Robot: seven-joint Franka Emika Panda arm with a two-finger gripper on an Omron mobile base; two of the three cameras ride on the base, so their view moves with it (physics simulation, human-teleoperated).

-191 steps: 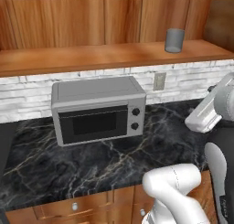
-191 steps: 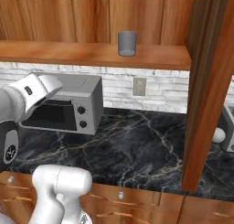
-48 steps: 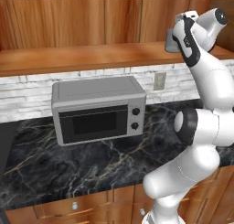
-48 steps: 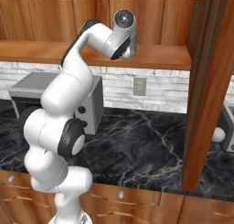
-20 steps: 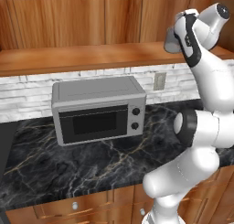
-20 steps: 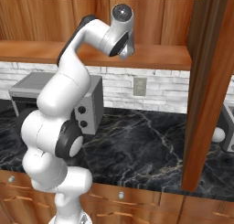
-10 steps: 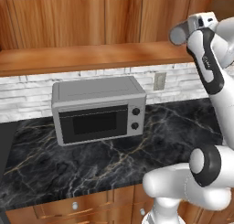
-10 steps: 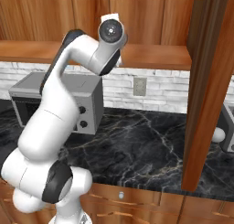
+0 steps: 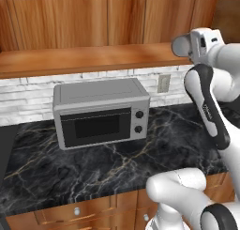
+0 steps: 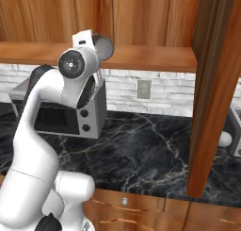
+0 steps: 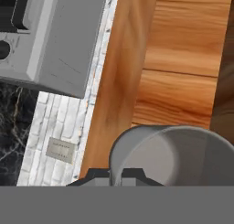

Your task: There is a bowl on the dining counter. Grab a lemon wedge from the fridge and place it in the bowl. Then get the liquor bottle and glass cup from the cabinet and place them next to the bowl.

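Your gripper [image 11: 115, 173] is closed on the glass cup [image 11: 176, 155]: in the hand view the 2 dark fingertips pinch the near rim wall of the grey tumbler, whose open mouth faces the camera. In the left base view the cup [image 9: 179, 45] sits at the end of the hand, raised in front of the cabinet [image 9: 93, 32], just off the front edge of its plank shelf [image 9: 84, 60] and near the shelf's right end. In the right base view you see the same cup [image 10: 104, 46] tipped on its side against the wrist, level with that shelf [image 10: 141, 58] and not resting on it. Taking the microwave [image 9: 101, 112] as landmark: the cup is above it and to its right, the black marble kitchen counter [image 9: 93, 170] runs under and in front of it, the wall outlet [image 9: 163, 83] is on the white brick backsplash [image 9: 28, 100] just to its right, and the cabinet shelf spans above it. Brown base drawers with knobs [image 9: 75, 211] sit below the counter edge.
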